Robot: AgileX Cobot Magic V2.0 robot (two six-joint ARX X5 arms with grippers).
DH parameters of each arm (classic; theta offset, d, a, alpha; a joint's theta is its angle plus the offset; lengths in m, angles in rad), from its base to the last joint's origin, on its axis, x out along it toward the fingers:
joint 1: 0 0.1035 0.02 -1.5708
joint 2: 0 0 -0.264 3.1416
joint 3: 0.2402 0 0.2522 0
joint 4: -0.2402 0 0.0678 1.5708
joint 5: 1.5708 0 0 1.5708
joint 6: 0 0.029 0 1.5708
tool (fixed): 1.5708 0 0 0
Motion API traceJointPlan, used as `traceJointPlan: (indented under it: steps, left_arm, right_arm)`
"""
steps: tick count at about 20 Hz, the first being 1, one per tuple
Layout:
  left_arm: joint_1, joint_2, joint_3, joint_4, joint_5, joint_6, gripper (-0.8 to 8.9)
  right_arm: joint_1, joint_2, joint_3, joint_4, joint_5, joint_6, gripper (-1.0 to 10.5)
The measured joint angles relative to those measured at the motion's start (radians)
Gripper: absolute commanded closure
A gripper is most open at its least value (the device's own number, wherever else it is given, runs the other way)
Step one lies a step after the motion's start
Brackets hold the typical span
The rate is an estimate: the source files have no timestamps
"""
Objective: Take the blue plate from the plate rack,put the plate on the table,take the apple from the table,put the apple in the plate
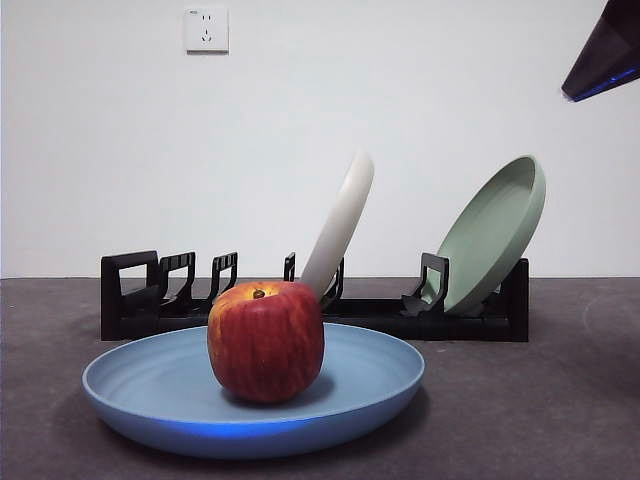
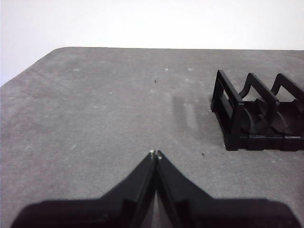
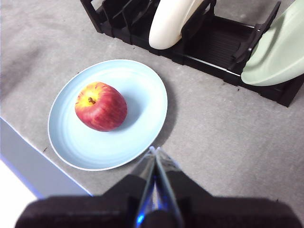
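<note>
The blue plate (image 1: pixel 380 385) (image 3: pixel 137 95) lies flat on the table (image 1: pixel 540 410) in front of the plate rack (image 1: pixel 130 300) (image 3: pixel 213 47). The red apple (image 1: pixel 265 340) (image 3: pixel 101 106) stands upright in the plate. My right gripper (image 3: pixel 156 150) is shut and empty, held high over the table to the right of the plate; a black tip (image 1: pixel 605 55) shows at the front view's top right corner. My left gripper (image 2: pixel 155 153) is shut and empty over bare table, off the handle end of the plate rack (image 2: pixel 247 116).
A cream-white plate (image 1: pixel 340 225) (image 3: pixel 168 21) and a sage-green plate (image 1: pixel 495 235) (image 3: pixel 280 45) lean in the rack's slots. A wall socket (image 1: pixel 206 29) is on the white wall behind. The table's near edge (image 3: pixel 28 142) runs close to the plate.
</note>
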Motion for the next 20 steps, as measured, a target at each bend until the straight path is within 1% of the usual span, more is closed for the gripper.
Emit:
traceJointPlan:
  steps: [10,11,12,13,14,15,16,17,19,20]
  left_arm:
    - [0.000,0.000,0.000,0.000,0.000,0.000,8.16]
    - [0.000,0.000,0.000,0.000,0.000,0.000,8.16]
    - [0.000,0.000,0.000,0.000,0.001,0.000,8.16]
    - [0.000,0.000,0.000,0.000,0.001,0.000,8.16]
    - [0.000,0.000,0.000,0.000,0.001,0.000,8.16]
    - [0.000,0.000,0.000,0.000,0.001,0.000,8.16]
    - [0.000,0.000,0.000,0.000,0.002,0.000,8.16]
    - [0.000,0.000,0.000,0.000,0.003,0.000,8.16]
    - [0.000,0.000,0.000,0.000,0.003,0.000,8.16]
    - [0.000,0.000,0.000,0.000,0.003,0.000,8.16]
  right_arm:
    - [0.000,-0.001,0.000,-0.011,0.000,0.000,9.5]
    - [0.000,-0.003,0.000,-0.017,0.005,-0.010,9.5]
    - [-0.001,-0.010,0.000,-0.019,0.026,-0.034,9.5]
    - [-0.012,-0.031,0.000,-0.014,0.076,-0.077,9.5]
    - [-0.034,-0.061,-0.002,0.010,0.130,-0.119,9.5]
    - [-0.075,-0.095,-0.008,0.062,0.150,-0.156,9.5]
    - [-0.131,-0.137,-0.028,0.134,0.143,-0.185,9.5]
    - [-0.199,-0.185,-0.060,0.208,0.118,-0.204,9.5]
    - [-0.346,-0.294,-0.152,0.335,0.077,-0.223,9.5]
    - [-0.416,-0.349,-0.202,0.381,0.077,-0.226,9.5]
